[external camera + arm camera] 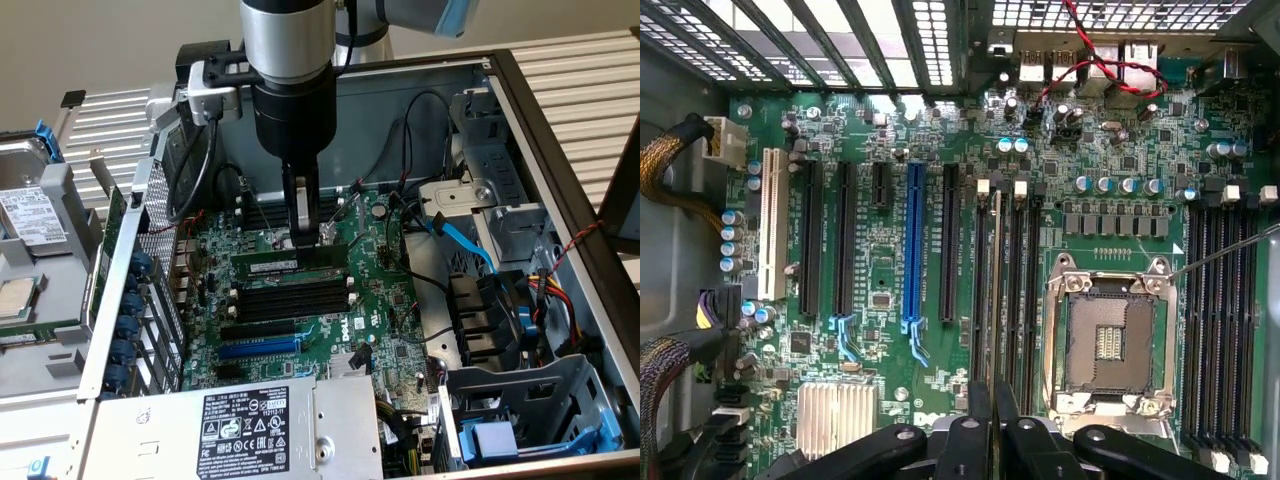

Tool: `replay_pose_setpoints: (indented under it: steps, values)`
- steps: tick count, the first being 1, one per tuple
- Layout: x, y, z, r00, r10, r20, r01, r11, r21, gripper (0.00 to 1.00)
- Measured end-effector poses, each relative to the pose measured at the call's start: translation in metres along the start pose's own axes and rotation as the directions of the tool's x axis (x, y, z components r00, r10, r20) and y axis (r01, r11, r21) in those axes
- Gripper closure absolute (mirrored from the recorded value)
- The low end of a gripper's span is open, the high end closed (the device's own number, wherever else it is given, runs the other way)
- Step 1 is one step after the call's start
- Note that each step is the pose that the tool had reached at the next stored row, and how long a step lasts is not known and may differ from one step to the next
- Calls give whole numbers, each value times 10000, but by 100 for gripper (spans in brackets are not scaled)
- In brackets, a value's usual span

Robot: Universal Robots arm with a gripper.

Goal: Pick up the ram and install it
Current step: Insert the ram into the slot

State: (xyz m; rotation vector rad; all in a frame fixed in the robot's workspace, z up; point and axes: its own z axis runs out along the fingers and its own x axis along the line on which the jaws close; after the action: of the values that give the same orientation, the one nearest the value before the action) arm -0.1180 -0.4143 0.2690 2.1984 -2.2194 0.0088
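The ram (275, 261) is a long green stick with a small white label. It stands on edge inside the open computer case. My gripper (300, 240) comes down from above and is shut on the stick near its middle. The stick runs parallel to the black memory slots (295, 300) at the bank's far side. I cannot tell whether it touches a slot. In the wrist view the ram (997, 280) appears edge-on as a thin line over the slots (1025, 270), with my gripper (992, 405) pinching it.
The motherboard (385, 300) carries a blue expansion slot (258, 348), an open CPU socket (1108, 340) and a second slot bank (1220, 320). A power supply (250, 430) sits in front. Blue cables (465, 240) and drive cages (520, 400) crowd the exterior view's right.
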Motion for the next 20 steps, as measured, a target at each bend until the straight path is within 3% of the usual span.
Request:
replay_pose_setpoints:
  steps: [13,20]
  values:
    - [1,1,143,10000,-2,7,2,10000,-1,87]
    - [19,4,186,10000,-1,46,1,10000,-1,87]
